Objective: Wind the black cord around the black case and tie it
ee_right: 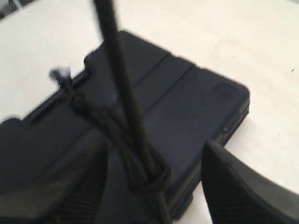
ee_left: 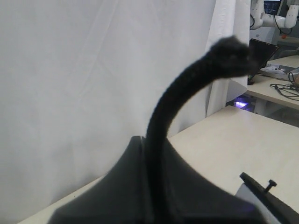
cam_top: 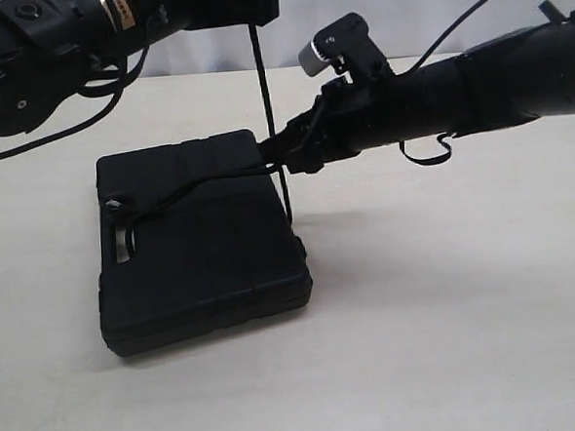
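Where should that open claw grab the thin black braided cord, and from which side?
Probably the taut upright stretch of thin black braided cord above the flat black plastic case, approached sideways: it stands free in air; the other stretch rises off the lid and loops around it.

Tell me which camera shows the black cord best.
The exterior view: the cord runs taut from the left gripper down to the case and across its lid. The right wrist view shows only a blurred crossing; the left wrist view only one frayed end.
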### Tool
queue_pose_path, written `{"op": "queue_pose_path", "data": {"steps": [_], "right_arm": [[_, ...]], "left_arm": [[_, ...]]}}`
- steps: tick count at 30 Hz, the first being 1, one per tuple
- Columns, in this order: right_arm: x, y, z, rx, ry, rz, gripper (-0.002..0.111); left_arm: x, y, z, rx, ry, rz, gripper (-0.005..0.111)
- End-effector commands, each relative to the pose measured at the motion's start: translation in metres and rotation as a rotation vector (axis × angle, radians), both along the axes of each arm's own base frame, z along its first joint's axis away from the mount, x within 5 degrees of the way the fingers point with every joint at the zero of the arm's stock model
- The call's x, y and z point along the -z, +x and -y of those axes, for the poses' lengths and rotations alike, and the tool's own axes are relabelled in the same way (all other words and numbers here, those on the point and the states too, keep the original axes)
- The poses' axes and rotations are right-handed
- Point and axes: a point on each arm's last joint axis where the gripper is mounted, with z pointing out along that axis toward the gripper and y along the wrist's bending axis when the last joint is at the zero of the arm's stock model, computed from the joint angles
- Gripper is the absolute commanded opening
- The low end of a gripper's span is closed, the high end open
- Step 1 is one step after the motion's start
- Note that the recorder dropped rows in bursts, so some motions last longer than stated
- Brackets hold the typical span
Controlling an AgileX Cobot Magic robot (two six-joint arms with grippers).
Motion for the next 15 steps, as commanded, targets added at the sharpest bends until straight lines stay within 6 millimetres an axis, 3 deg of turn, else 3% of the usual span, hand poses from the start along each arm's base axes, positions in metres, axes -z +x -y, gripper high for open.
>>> {"op": "queue_pose_path", "data": {"steps": [1, 5, 9, 15], "right_arm": [[0.018, 0.009, 0.001, 0.069, 0.043, -0.036, 0.049], [0.047, 0.015, 0.004, 0.103, -0.037, -0.082, 0.025], [0.061, 0.016, 0.006, 0.109, -0.082, -0.102, 0.004], [0.061, 0.012, 0.002, 0.030, -0.080, -0.097, 0.004]], "left_arm": [[-0.010, -0.002, 0.000, 0.012, -0.041, 0.041, 0.000], [-0.012, -0.003, 0.000, 0.015, -0.050, 0.048, 0.000], [-0.015, -0.004, 0.000, 0.015, -0.053, 0.054, 0.000], [-0.015, -0.004, 0.000, 0.022, -0.039, 0.063, 0.000]]}}
